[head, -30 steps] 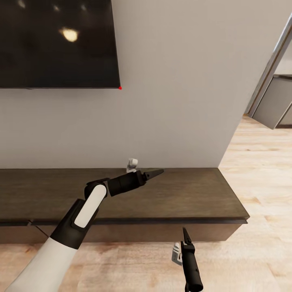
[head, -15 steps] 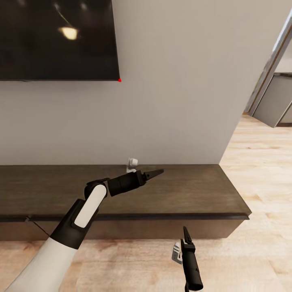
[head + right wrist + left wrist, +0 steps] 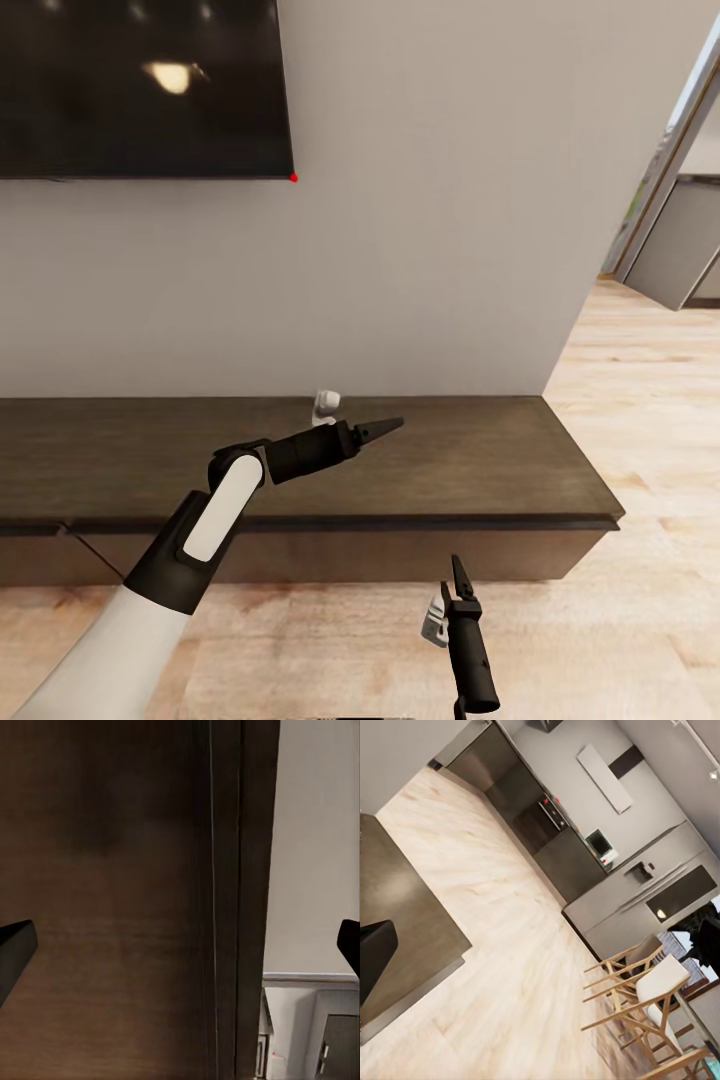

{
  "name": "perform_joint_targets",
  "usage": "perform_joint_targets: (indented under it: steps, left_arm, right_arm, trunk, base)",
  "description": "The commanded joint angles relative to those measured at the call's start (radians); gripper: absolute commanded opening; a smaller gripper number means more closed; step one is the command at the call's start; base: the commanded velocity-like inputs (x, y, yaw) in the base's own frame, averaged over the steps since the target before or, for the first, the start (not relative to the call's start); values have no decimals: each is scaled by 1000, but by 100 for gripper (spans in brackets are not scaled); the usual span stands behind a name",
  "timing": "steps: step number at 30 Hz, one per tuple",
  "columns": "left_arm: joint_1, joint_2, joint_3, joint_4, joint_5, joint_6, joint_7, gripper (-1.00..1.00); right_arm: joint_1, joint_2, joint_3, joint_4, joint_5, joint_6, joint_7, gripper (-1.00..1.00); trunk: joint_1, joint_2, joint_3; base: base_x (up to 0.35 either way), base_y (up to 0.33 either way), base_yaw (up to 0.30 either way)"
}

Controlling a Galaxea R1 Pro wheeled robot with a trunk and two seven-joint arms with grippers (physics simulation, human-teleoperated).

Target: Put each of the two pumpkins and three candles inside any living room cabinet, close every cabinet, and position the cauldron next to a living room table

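Observation:
The long, low dark-brown cabinet (image 3: 480,460) runs along the wall, and its flat fronts look shut. My left gripper (image 3: 398,424) hovers above the cabinet top, pointing right; its wrist view shows the cabinet's end (image 3: 405,907) and dark fingertips (image 3: 373,956) at the frame's edges, so it is open and empty. My right gripper (image 3: 457,566) points up at the cabinet front from just above the floor. Its fingertips (image 3: 15,945) stand wide apart, open on nothing, facing the dark wood (image 3: 112,870). Pumpkins, candles and cauldron are out of view.
A black TV (image 3: 140,90) hangs on the grey wall above the cabinet. Light wood floor (image 3: 640,400) stretches past the cabinet's right end to a doorway with a grey unit (image 3: 680,250). The left wrist view looks across to kitchen counters (image 3: 547,832) and wooden stools (image 3: 645,997).
The whole picture has shifted: TV and cabinet sit higher in the frame, so the camera moved. Both arms hold the same pose.

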Motion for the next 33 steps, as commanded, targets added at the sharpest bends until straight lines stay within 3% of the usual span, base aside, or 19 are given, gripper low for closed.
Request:
perform_joint_targets:
  steps: [1, 9, 18, 25, 33]
  left_arm:
    - [0, 0, 0, 0, 0, 0, 0, 100]
    - [0, 0, 0, 0, 0, 0, 0, 100]
    - [0, 1, 1, -1, 0, -1, -3, 100]
    - [0, 1, 2, -1, 0, -1, -3, 100]
    - [0, 1, 2, -1, 0, -1, -3, 100]
  right_arm:
    - [0, 0, 0, 0, 0, 0, -6, 100]
    - [0, 0, 0, -3, 0, 0, -15, 100]
    - [0, 0, 0, -5, 0, 0, -15, 100]
    - [0, 0, 0, -11, -1, -2, -15, 100]
    - [0, 1, 0, -12, -1, 2, -14, 100]
  trunk:
    - [4, -7, -3]
    - [35, -63, -28]
    - [35, -63, -28]
    - [35, -63, -28]
    - [35, -63, -28]
  base:
    - [0, 0, 0]
    - [0, 0, 0]
    - [9, 0, 0]
    - [244, 0, 0]
    - [47, 0, 0]
